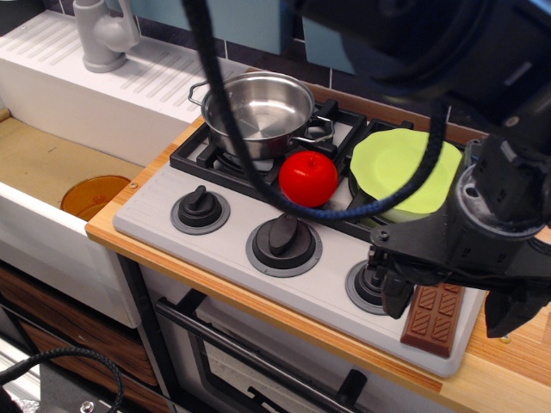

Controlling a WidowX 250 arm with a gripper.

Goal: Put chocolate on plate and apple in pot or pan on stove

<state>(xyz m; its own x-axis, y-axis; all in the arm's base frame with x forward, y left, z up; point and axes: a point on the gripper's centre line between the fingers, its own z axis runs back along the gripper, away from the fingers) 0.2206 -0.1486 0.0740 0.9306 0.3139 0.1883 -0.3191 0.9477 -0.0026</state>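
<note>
— What do we count?
— One chocolate (433,319), brown with raised squares, at five o'clock on the stove (215,245); one red apple (308,179) centre; one pot (258,110) at eleven; one plate (398,169) at two; three knobs.
— The gripper (448,310)?
— Fingers apart, straddling the chocolate.

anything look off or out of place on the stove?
Two things. The chocolate lies at the stove's front right corner near the edge, not on the plate. The apple sits on the burner grate beside the pot, not in it. No spills or damage visible.
</note>
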